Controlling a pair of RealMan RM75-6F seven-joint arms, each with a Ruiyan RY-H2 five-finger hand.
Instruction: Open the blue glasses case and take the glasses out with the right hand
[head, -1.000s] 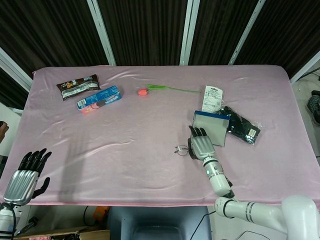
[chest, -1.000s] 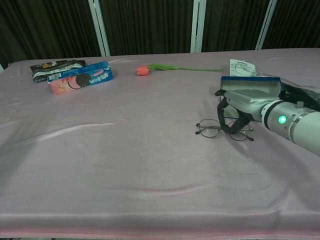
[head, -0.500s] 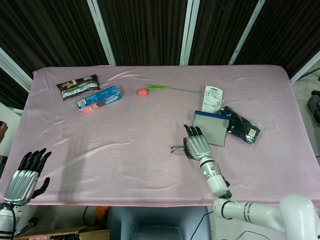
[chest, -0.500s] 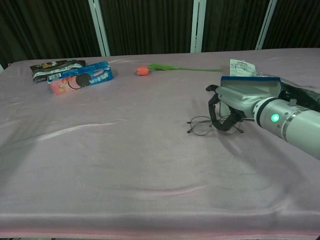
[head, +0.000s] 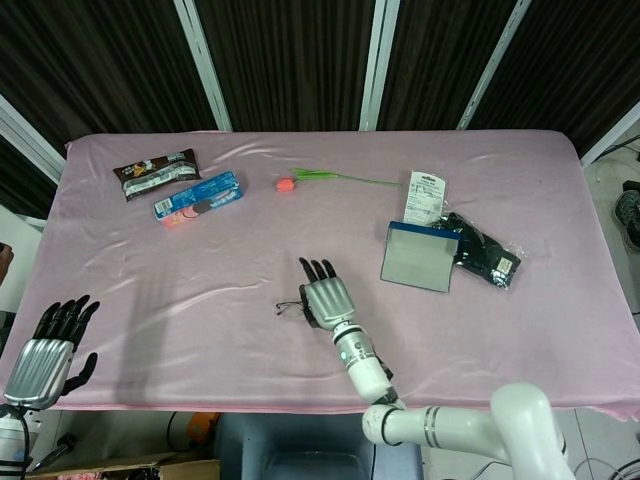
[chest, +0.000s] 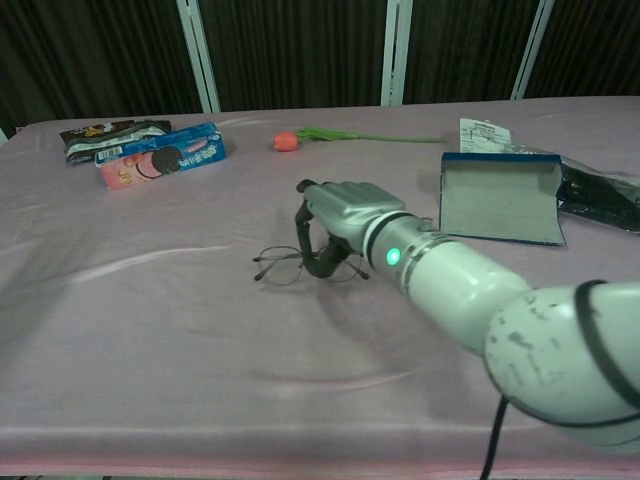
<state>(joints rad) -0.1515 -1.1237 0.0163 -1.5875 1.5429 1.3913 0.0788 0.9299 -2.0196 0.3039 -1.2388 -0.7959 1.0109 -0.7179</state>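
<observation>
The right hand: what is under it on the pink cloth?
Under the right hand are the glasses, with the fingers curled around the frame. One lens shows clearly; the hand partly covers the other lens and the bridge.

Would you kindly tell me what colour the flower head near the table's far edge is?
The flower head is pinkish red, on a green stem; the chest view shows it best.

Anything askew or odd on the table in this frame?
Nothing damaged or spilled. The blue glasses case lies open near the black pouch; the right hand holds the glasses at mid-table, well away from the case.
</observation>
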